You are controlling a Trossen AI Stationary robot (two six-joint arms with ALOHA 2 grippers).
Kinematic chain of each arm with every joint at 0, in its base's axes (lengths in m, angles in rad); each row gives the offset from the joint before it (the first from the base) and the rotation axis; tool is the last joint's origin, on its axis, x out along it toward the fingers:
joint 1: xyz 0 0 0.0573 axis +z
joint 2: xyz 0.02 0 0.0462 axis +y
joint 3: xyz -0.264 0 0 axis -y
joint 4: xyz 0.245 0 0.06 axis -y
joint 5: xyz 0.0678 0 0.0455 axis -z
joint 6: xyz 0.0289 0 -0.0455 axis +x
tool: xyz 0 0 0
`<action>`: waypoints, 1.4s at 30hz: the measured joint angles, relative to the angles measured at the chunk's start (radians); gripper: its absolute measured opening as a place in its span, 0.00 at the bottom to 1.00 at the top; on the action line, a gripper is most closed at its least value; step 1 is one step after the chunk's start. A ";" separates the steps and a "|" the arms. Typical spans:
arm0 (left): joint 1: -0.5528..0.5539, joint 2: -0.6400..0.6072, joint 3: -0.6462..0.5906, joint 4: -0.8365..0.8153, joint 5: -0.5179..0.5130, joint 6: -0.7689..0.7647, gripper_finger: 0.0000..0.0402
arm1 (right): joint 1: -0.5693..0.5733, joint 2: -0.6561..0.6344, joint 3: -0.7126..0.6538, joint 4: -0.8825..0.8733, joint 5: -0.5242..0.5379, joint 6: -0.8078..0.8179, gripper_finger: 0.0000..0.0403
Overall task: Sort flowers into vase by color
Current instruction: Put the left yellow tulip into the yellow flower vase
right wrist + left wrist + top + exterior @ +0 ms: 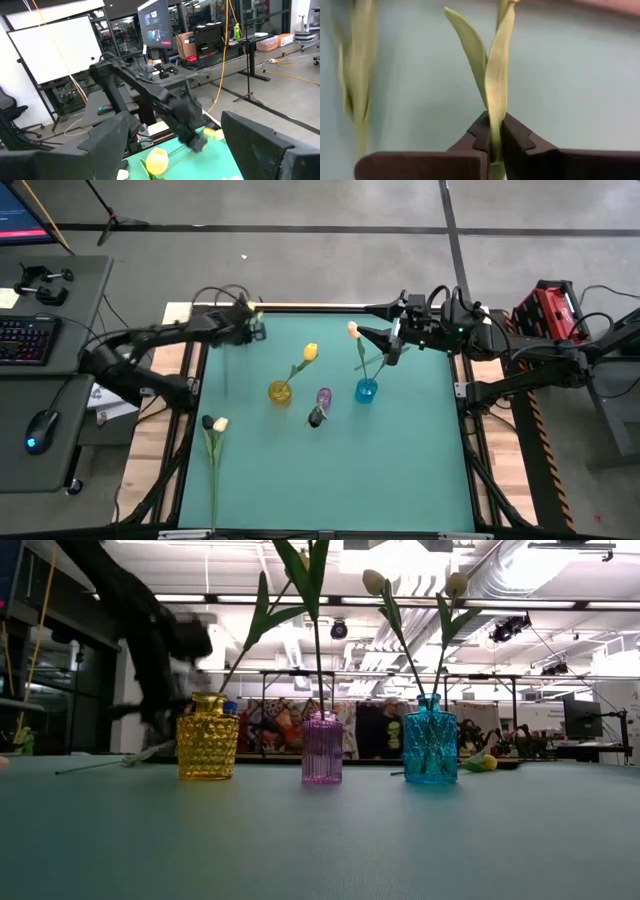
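Note:
Three glass vases stand mid-table: a yellow vase with a yellow tulip, a purple vase with a dark tulip, and a blue vase with a peach tulip. Two more tulips lie flat near the table's left edge. My left gripper, at the far left corner, is shut on a tulip. A yellow bit shows beside it. My right gripper hangs open and empty above the blue vase's far side. My left gripper pinches the tulip between its two fingertips, on the long green leaves low down. The leaves stand out past the fingers, across the way they point. Some of the stem shows between the fingers below the pinch. I cannot tell whether any part of the flower rests on the table.
The green table top is bare toward the near right. The yellow tulip's head shows between my right gripper's fingers, farther off. A desk with keyboard and mouse stands left of the table, and a red box right of it.

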 joint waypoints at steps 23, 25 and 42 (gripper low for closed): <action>-0.634 -0.494 -0.014 0.649 -0.222 0.596 0.00 | 0.000 0.000 0.000 0.031 0.000 0.001 0.76; -0.656 -0.469 -0.052 0.733 -0.223 0.620 0.00 | 0.000 0.000 0.000 0.031 0.000 0.001 0.76; -0.716 -0.524 -0.310 1.052 -0.226 0.599 0.00 | 0.000 0.000 0.000 0.031 0.000 0.027 0.76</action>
